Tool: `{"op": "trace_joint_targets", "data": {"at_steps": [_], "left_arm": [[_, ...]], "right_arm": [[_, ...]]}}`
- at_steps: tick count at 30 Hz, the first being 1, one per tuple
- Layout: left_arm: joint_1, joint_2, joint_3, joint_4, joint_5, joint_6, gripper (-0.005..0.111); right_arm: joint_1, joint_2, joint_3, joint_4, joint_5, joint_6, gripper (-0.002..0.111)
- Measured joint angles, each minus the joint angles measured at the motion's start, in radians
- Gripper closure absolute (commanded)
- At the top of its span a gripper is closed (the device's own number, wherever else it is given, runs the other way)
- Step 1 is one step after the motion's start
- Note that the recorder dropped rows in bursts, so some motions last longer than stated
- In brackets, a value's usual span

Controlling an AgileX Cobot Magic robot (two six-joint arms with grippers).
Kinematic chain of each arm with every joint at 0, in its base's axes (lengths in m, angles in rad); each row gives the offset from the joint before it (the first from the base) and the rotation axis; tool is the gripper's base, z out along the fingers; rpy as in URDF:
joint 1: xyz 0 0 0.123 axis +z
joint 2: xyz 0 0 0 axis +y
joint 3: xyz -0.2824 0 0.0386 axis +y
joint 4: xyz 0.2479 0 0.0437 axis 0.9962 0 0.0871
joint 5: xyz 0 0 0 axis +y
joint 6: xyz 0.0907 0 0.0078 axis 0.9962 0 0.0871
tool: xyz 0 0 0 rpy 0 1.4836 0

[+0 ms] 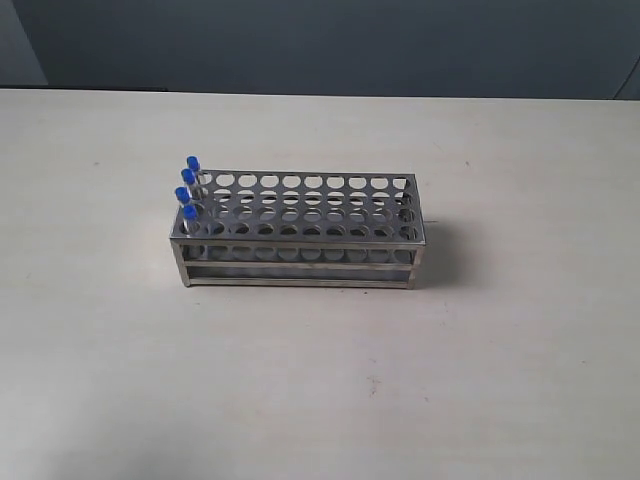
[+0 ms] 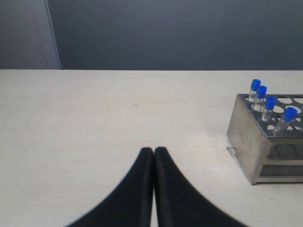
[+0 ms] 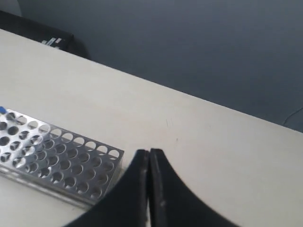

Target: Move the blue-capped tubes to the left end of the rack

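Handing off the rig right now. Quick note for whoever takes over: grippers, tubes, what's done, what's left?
Left gripper: shut, empty, above the table, off to the side of the rack.
Right gripper: shut, empty, high above the table, still moving.
Tubes: all four blue-capped tubes stand in the end column of holes at the rack's left end in the exterior view. The other holes look empty.
Done: the move looks complete.
Left: nothing obvious. Neither arm shows in the exterior view.
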Motion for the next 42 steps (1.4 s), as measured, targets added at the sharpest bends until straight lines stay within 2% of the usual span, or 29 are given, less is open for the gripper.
{"op": "trace_joint_targets", "data": {"at_steps": [2,6,12,17,30,37,42], "left_arm": [[0.0,0.0,0.0,0.0,0.0,0.0,0.106],[0.0,0.0,0.0,0.0,0.0,0.0,0.106],[0.0,0.0,0.0,0.0,0.0,0.0,0.106],[0.0,0.0,0.0,0.0,0.0,0.0,0.106],[0.0,0.0,0.0,0.0,0.0,0.0,0.106],[0.0,0.0,0.0,0.0,0.0,0.0,0.106],[0.0,0.0,0.0,0.0,0.0,0.0,0.106]], "right_arm": [[-0.069,-0.035,0.115,0.011,-0.115,0.007,0.109],[-0.246,-0.115,0.39,0.076,-0.478,0.011,0.109],[-0.451,-0.258,0.78,0.114,-1.037,0.012,0.109],[-0.606,-0.411,1.028,0.123,-1.305,0.044,0.109],[-0.885,-0.841,1.316,0.125,-1.277,0.069,0.109],[-1.012,-0.952,1.337,0.129,-1.24,0.086,0.109],[-1.063,-1.004,1.337,0.139,-1.175,0.091,0.109]]}}
